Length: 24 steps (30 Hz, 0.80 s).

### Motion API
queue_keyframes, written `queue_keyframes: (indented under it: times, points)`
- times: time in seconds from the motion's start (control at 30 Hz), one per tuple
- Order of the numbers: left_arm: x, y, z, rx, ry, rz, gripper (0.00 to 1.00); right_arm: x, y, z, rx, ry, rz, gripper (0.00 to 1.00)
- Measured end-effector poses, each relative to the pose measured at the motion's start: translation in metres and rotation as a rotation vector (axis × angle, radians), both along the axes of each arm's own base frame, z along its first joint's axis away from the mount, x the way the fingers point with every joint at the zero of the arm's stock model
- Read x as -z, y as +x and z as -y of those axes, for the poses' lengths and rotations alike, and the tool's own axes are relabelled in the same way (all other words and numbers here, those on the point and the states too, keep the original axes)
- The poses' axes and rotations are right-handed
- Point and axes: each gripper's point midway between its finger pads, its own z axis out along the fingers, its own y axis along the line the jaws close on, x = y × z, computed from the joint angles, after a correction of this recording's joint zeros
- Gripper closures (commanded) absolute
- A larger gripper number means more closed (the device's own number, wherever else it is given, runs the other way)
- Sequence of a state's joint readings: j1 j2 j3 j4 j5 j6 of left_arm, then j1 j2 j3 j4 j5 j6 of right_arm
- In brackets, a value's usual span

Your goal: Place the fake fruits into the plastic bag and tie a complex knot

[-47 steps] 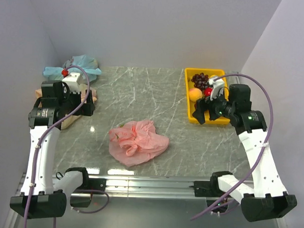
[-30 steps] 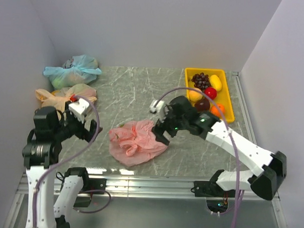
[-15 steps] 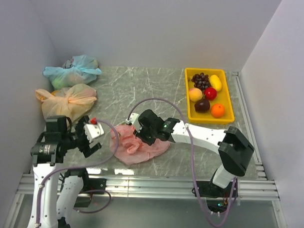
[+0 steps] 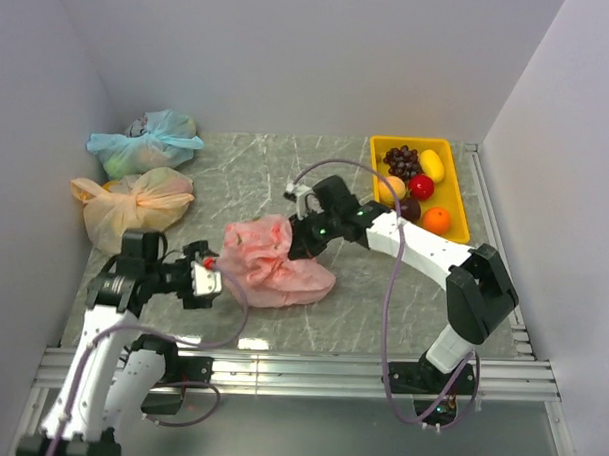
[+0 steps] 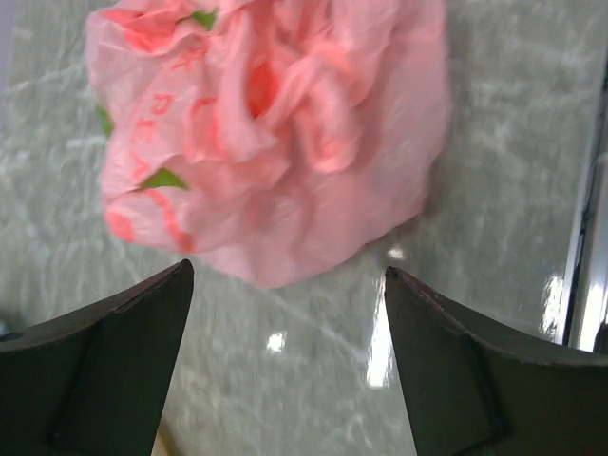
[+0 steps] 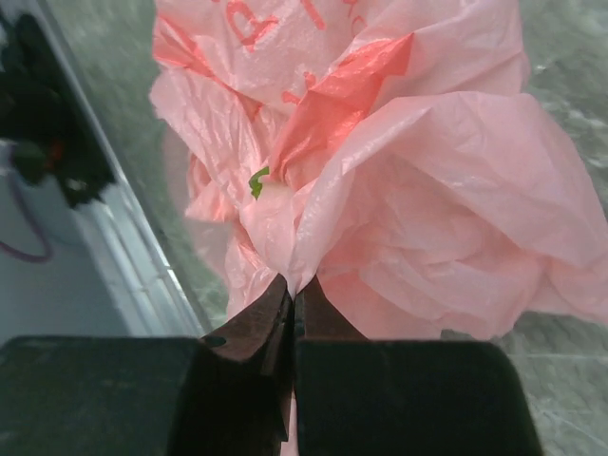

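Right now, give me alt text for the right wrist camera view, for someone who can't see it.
The right pincer, closed, pinches a fold of a crumpled salmon-pink plastic bag with red print, which fills most of the frame. A grey marbled table shows around the bag.

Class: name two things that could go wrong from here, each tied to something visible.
1. The right gripper pinches only a thin fold of the plastic bag; pulling might tear it.
2. The bag is crumpled, no mouth showing; the open left gripper may grab both layers.
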State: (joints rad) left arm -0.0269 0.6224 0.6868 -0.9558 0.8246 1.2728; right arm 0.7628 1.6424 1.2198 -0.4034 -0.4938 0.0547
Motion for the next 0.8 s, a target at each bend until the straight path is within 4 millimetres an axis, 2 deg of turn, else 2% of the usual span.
queue_keyframes:
  times: [0.1,0.2,0.3,0.4,0.57,0.67,0.7,0.77,0.8]
  points:
    - [-0.013,0.016,0.021,0.049,-0.032,-0.048,0.14,-0.01,0.011,0.01,0.044,0.068,-0.088,1.0]
    - [-0.026,0.038,0.041,0.057,-0.066,-0.041,0.16,-0.016,0.006,0.005,0.022,0.117,-0.162,1.0]
    - [-0.035,0.039,0.067,0.1,-0.086,-0.005,0.19,-0.024,-0.007,-0.003,-0.023,0.182,-0.257,1.0]
    - [-0.04,0.037,0.091,0.13,-0.111,0.005,0.19,-0.035,-0.011,-0.004,-0.042,0.246,-0.333,1.0]
    - [-0.031,0.049,0.098,0.054,-0.133,-0.019,0.21,-0.06,0.0,0.003,-0.042,0.369,-0.419,1.0]
    - [-0.026,0.054,0.1,0.002,-0.137,-0.039,0.34,-0.071,0.0,0.007,-0.064,0.423,-0.461,1.0]
    - [-0.024,0.06,0.1,-0.032,-0.135,-0.049,0.46,-0.074,-0.003,0.007,-0.08,0.434,-0.477,1.0]
    - [-0.017,0.07,0.1,-0.1,-0.13,-0.076,0.59,-0.079,-0.011,0.008,-0.12,0.45,-0.508,1.0]
    - [-0.012,0.076,0.098,-0.136,-0.124,-0.095,0.72,-0.079,-0.014,0.01,-0.14,0.454,-0.512,1.0]
